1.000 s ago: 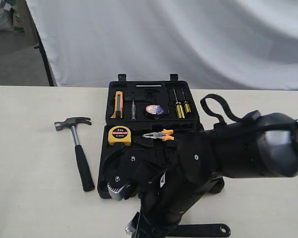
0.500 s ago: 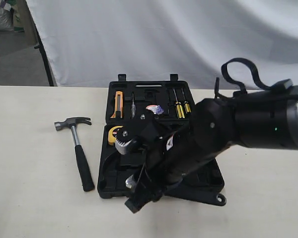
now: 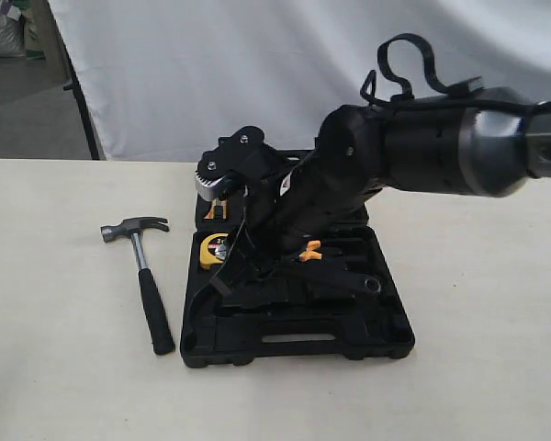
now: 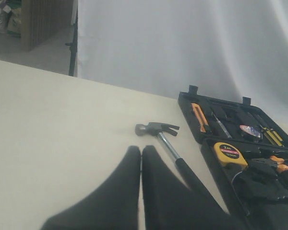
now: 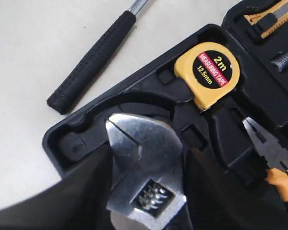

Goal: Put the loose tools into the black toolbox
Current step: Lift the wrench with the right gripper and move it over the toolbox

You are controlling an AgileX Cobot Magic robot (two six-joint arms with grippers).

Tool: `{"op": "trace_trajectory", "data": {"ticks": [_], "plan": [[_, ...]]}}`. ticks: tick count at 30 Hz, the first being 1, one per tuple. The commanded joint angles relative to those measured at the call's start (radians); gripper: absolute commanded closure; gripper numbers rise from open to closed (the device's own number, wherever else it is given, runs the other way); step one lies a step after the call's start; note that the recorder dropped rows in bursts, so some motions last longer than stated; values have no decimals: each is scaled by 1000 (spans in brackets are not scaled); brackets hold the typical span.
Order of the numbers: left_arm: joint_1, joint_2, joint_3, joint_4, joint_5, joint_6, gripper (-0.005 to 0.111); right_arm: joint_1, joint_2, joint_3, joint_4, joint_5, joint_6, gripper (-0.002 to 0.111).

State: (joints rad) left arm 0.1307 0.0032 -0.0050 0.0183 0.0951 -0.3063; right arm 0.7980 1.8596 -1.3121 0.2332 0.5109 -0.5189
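Clamped by the head in the right end effector [image 5: 149, 158] over the near-left recesses of the open black moulded plastic toolbox [image 3: 367, 344], the silver adjustable wrench with black handle [image 5: 149, 191] could, if released askew, perch on ridges instead of seating.

my right arm [image 3: 422, 147]: fat rounded segments, glossy black, going dark grey toward the far end [image 3: 500, 147]. A black cable [image 3: 399, 55] makes a loop above the arm. The wrist bracket [image 3: 248, 156] is black and blocky, with small bright screw heads [image 3: 245, 138] on it. There's a silver ribbed block [image 3: 207, 181] at the bracket's edge. On my right gripper [image 5: 149, 151] the fingers [image 5: 81, 191] are plain matte black, broad, and blurred up close. My left gripper [image 4: 141, 149] has the same matte black on two wedge-shaped fingers [image 4: 120, 191] that are wide at the base and taper to narrow tips.
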Motion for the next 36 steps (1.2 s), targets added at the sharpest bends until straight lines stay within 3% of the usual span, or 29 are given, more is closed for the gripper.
{"op": "trace_trajectory", "data": {"ticks": [1, 15, 36], "plan": [[25, -3, -3, 4, -7, -5, 106, -16, 88, -80, -59, 27, 2, 109], [25, -3, -3, 4, -7, -5, 106, -52, 265, -235, -144, 82, 25, 109], [25, -3, -3, 4, -7, -5, 106, -52, 320, -235, -178, -11, 37, 109]]}}
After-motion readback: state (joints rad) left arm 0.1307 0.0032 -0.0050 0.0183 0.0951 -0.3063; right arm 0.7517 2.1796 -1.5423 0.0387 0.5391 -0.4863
